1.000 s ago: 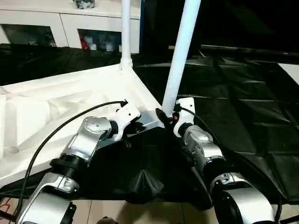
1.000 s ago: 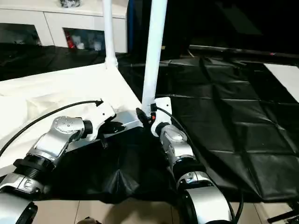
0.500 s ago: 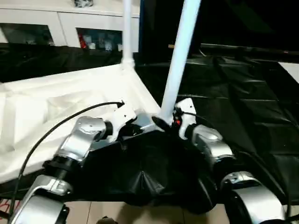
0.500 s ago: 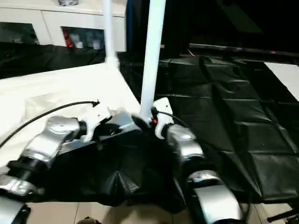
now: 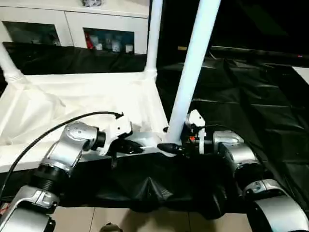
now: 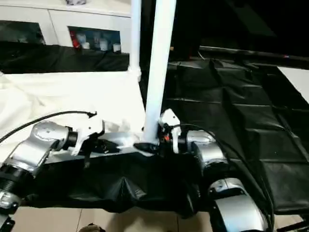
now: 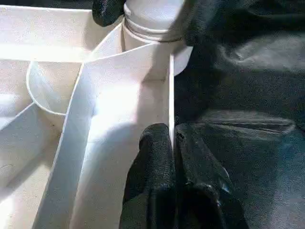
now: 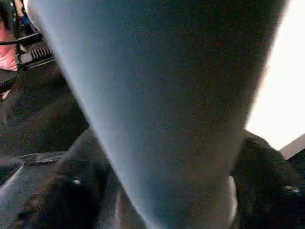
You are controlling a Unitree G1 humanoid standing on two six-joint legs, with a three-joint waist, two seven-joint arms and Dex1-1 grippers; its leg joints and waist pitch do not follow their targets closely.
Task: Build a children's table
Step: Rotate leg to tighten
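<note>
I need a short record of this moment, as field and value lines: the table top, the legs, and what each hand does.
table top: white, lying upside down on black sheet
near leg: upright at the top's near right corner
far leg: upright in the far right corner socket
third leg: at the far left corner, partly in view
left hand: shut on the top's thin edge wall, near the near leg's socket
right hand: fingers around the base of the near leg
background: white cabinet with glass doors
</note>
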